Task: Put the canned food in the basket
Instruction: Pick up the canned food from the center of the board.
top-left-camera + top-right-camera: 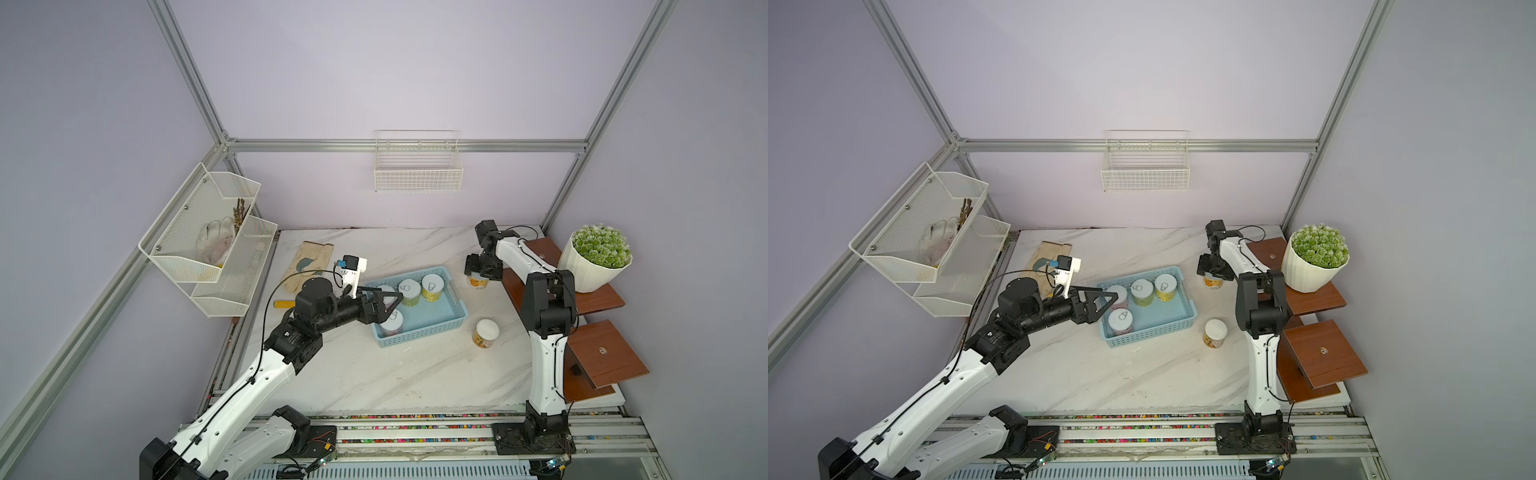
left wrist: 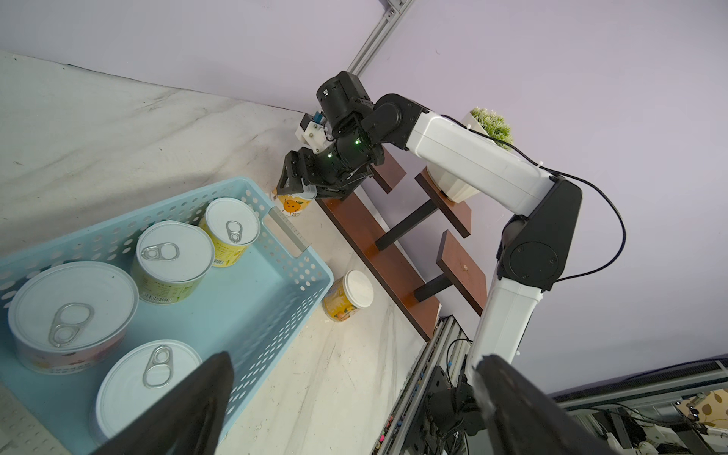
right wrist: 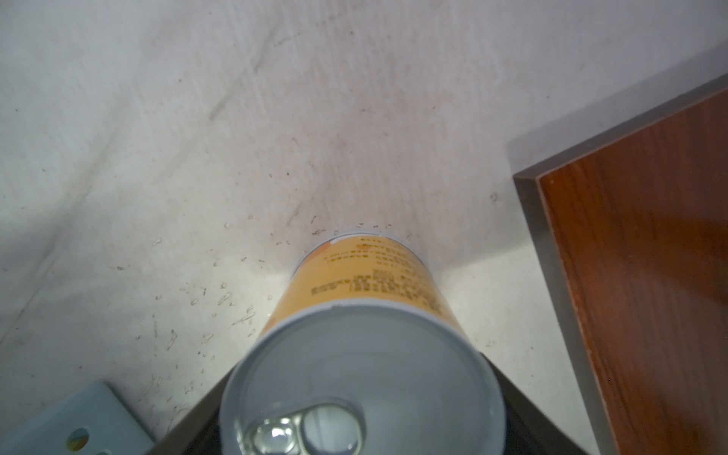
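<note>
right under your right wrist camera the orange can (image 3: pixel 354 354) stands upright on the scuffed white marble table (image 1: pixel 374 374), lilac walls all round, between the blue basket (image 1: pixel 419 332) and the wooden shelf (image 1: pixel 602 353). your right gripper (image 2: pixel 294 190) reaches down astride its top, though you can't tell whether it pinches. your left gripper (image 1: pixel 1108 306) hangs wide open over the basket's four cans (image 1: pixel 409 291), with a loose can (image 1: pixel 485 332) on the marble nearby.
</note>
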Controlling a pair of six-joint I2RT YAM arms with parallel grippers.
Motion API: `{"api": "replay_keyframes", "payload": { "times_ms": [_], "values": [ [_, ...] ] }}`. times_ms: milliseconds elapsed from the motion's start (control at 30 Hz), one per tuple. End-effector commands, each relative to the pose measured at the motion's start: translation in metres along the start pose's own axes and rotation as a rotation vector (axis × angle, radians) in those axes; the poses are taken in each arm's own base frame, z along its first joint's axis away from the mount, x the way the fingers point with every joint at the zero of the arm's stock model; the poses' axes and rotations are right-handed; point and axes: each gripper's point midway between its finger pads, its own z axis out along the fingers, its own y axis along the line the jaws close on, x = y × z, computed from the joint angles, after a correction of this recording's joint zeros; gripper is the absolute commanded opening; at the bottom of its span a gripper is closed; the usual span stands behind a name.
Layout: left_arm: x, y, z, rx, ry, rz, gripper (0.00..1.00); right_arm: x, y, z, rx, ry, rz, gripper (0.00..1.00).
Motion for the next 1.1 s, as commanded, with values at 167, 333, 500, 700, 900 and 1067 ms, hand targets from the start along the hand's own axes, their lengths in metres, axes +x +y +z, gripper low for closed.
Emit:
{"api": "replay_keyframes", "payload": {
  "times_ms": [167, 333, 500, 700, 900, 1067],
  "values": [
    [0.002, 0.0, -0.001, 0.006, 0.007, 0.026, 1.0, -0.009, 0.004, -0.032, -0.042, -0.047, -0.006, 0.7],
    [0.0, -0.003, -0.003, 0.013, 0.005, 0.039, 1.0, -0.015, 0.007, -0.073, -0.079, -0.137, -0.012, 0.63],
    [-0.002, -0.004, -0.003, 0.01, 0.007, 0.056, 1.0, -0.011, 0.008, -0.108, -0.111, -0.198, -0.025, 0.59],
    [-0.003, -0.005, -0.004, 0.006, 0.009, 0.078, 1.0, 0.004, 0.013, -0.144, -0.134, -0.267, -0.075, 0.56],
    [-0.004, -0.006, -0.004, 0.007, 0.013, 0.095, 1.0, 0.029, 0.016, -0.17, -0.112, -0.311, -0.129, 0.55],
    [-0.002, -0.003, -0.002, -0.007, 0.026, 0.102, 1.0, 0.055, 0.029, -0.184, -0.122, -0.321, -0.184, 0.55]
  ]
}}
